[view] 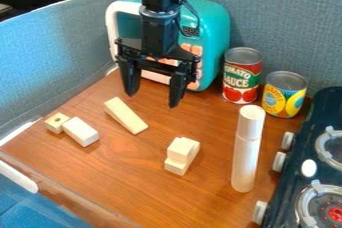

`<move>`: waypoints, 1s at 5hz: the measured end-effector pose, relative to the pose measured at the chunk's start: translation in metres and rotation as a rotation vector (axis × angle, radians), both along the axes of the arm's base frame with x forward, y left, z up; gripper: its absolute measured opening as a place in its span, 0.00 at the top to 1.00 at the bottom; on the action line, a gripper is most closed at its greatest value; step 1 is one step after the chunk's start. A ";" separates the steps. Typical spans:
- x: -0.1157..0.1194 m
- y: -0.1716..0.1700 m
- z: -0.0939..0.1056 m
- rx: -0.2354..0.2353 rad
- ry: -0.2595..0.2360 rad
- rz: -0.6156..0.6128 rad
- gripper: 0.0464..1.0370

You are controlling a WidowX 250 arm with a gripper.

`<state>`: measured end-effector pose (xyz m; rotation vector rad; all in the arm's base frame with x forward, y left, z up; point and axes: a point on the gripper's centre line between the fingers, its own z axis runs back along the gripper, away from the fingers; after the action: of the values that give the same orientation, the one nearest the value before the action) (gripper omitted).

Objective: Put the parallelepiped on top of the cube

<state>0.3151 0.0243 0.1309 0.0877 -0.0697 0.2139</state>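
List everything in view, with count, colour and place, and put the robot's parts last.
Small holed block: one, pale wood, left
Short block: one, whitish, against the holed one
Long block: one, pale wood, left of centre
Stacked blocks: two, pale wood, centre
Tall cylinder: one, white, upright, right of centre
Cans: two, red-green and yellow-blue, behind the cylinder
Toy microwave: one, teal, back
Toy stove: one, dark, right edge
Table: one, brown, beneath
Partition walls: two, grey-blue, back and left
Arm: one, black, top
Gripper: one, black, open, upper centre

The spread pincer (pixel 153 100) hangs over the table (pixel 133 182) near a long block (pixel 125 115).
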 end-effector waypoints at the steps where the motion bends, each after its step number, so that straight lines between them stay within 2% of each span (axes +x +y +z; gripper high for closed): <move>1: -0.002 0.000 -0.010 -0.003 0.031 0.011 0.04; 3: -0.018 0.010 -0.030 -0.048 0.028 0.253 0.04; 4: -0.028 0.021 -0.034 -0.099 0.004 0.341 0.04; 5: -0.043 0.034 -0.036 -0.040 -0.032 0.514 0.04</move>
<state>0.2723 0.0584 0.0945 0.0607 -0.0742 0.7296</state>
